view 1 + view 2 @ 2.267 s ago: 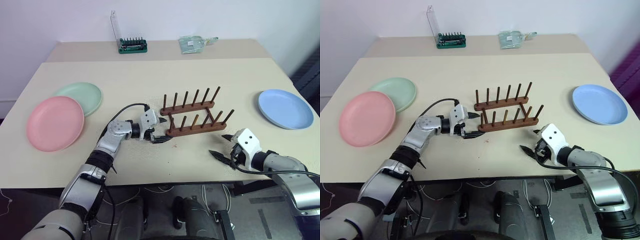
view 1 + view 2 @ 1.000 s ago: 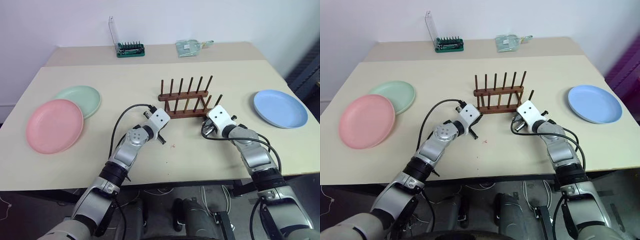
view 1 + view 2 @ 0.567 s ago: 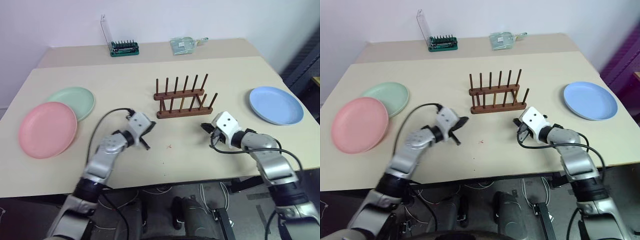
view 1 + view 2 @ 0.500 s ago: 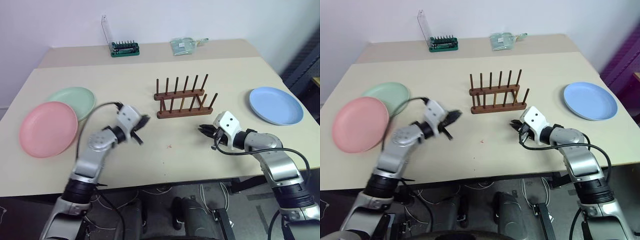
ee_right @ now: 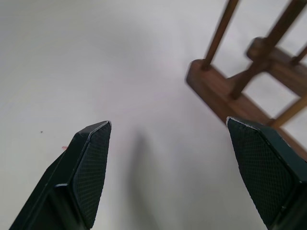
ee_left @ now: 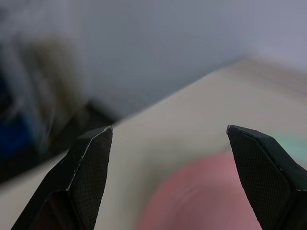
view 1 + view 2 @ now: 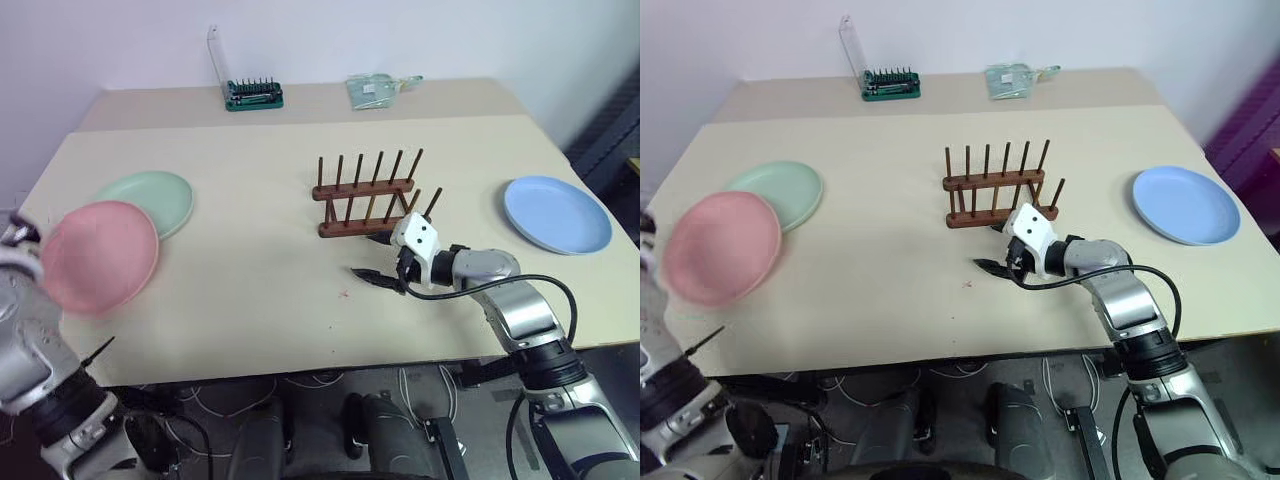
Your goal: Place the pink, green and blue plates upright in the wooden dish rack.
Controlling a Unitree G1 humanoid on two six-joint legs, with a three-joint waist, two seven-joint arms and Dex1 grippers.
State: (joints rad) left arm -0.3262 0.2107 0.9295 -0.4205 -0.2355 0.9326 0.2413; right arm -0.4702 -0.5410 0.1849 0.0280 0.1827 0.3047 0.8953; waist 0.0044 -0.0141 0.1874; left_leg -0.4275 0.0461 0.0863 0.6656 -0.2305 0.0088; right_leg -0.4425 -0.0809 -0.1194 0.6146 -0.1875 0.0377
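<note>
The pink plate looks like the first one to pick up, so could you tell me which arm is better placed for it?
Left. Its open gripper already faces the pink plate, while the right gripper sits by the wooden dish rack, far across the table.

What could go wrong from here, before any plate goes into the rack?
The open right gripper hovers close beside the wooden dish rack; a careless move could knock the light rack askew. The pink plate overlaps the green plate, so lifting it may drag the green one. The blue plate lies near the table edge.
</note>
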